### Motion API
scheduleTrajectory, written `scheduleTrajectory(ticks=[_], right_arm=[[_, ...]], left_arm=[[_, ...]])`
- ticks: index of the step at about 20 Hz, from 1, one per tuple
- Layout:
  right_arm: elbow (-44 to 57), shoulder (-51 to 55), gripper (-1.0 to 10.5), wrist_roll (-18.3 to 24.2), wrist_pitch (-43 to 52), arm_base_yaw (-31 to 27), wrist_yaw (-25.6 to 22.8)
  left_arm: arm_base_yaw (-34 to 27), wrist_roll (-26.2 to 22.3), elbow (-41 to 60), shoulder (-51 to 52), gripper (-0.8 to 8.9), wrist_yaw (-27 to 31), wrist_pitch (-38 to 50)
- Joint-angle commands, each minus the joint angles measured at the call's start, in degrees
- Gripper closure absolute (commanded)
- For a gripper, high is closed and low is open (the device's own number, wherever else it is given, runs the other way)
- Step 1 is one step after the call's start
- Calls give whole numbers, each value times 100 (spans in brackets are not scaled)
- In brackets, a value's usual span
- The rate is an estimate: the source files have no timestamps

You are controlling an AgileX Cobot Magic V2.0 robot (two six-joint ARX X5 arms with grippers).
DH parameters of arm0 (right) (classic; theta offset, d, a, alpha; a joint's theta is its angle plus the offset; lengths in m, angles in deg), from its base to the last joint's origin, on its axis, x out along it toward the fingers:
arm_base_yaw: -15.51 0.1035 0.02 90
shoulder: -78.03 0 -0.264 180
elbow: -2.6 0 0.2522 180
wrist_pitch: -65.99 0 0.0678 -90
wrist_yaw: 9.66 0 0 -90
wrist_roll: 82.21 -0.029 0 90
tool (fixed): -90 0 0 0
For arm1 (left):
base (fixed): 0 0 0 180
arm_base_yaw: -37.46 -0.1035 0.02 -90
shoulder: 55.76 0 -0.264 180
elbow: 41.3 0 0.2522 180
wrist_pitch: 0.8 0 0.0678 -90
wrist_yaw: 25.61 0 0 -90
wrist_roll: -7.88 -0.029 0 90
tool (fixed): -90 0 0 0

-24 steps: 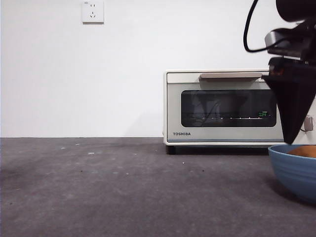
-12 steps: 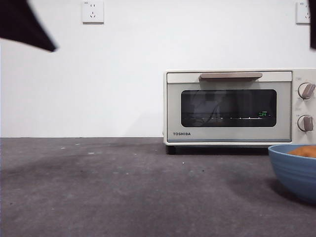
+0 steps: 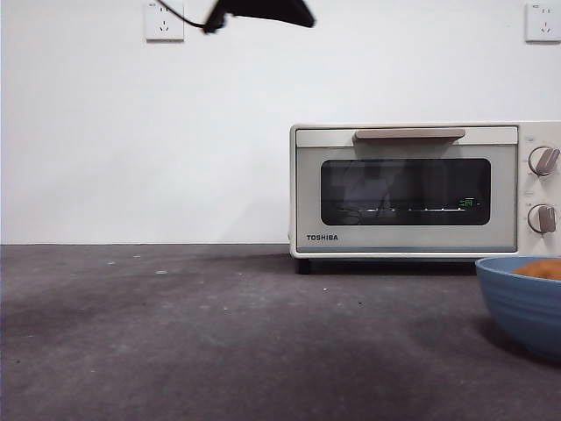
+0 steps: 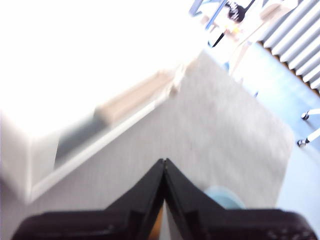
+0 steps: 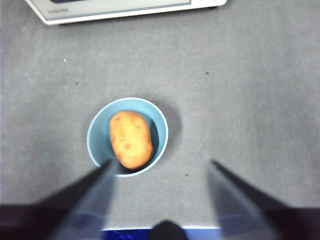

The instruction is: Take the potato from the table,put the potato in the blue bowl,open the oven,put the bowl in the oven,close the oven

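Right gripper (image 5: 160, 167): raised high above the table (image 5: 250, 90), pointing down at a slant, jaws spread wide, nothing between them. Below it, closer to one jaw than the other: the blue bowl (image 5: 98, 131), upright on the table, with the potato (image 5: 131, 138) lying inside, lengthwise, filling most of the bowl floor.

Left gripper (image 4: 164, 162): jaws pressed together tip to tip, empty, held high and tilted toward the oven (image 4: 60, 100). Wrist picture blurred; the tan handle (image 4: 132, 97), the table surface and a pale blue patch beside the jaws can be made out. In the front view, seen only as a dark tip (image 3: 259, 10) at the top edge.

Oven: door shut, standing toward the far edge of the table, in front of the white wall (image 3: 131, 132). Bowl in front of the oven's knob end, well apart from it, potato top showing just above the rim.
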Motion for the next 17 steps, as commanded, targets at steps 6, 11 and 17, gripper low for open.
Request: scheduleTrajectory(ticks=[6,11,17], right_arm=[[31,1082,963,-560,-455,2,271],[341,1355,962,-706,-457,2,529],[1207,1504,962,-737,133,4,846]], left_arm=[[415,-817,-1670,-1624,819,127,114],[726,-2302,-1672,-1976,819,1224,551],[874,-2868,-1670,-2221,820,1899,975]])
